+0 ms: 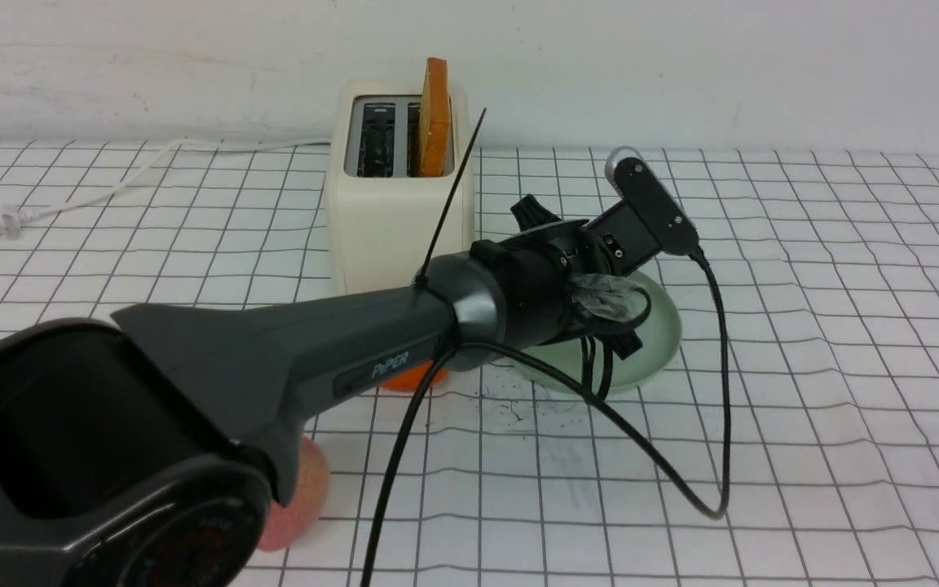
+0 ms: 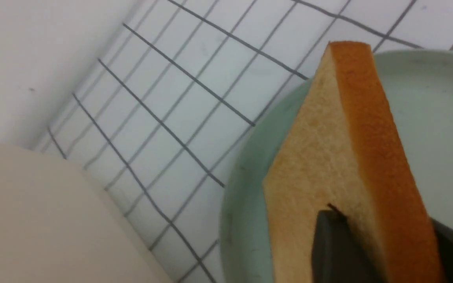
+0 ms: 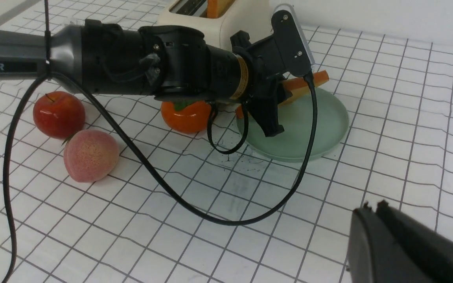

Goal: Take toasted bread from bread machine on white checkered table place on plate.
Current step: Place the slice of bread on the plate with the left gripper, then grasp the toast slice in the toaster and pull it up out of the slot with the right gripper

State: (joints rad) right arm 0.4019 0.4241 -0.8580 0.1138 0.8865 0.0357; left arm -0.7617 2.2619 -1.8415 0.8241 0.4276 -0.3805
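Note:
My left gripper (image 2: 383, 243) is opening around one slice of toasted bread (image 2: 340, 157), a dark finger on each face. The slice is tilted over the pale green plate (image 2: 427, 118), near the rim on the toaster's side. I cannot tell if the slice touches the plate. The plate (image 1: 659, 334) lies on the checkered table just right of the cream bread machine (image 1: 400, 196). A second slice (image 1: 435, 118) stands in its right slot; the left slot is empty. My right gripper (image 3: 372, 206) is shut and empty above bare cloth, nearer than the plate (image 3: 321, 129).
An orange persimmon (image 3: 185, 116) sits in front of the toaster, under my left arm. A red apple (image 3: 58, 114) and a pink peach (image 3: 90, 155) lie further left. The left arm's black cable (image 1: 714, 391) loops over the cloth. The white power cord (image 1: 111, 183) trails left.

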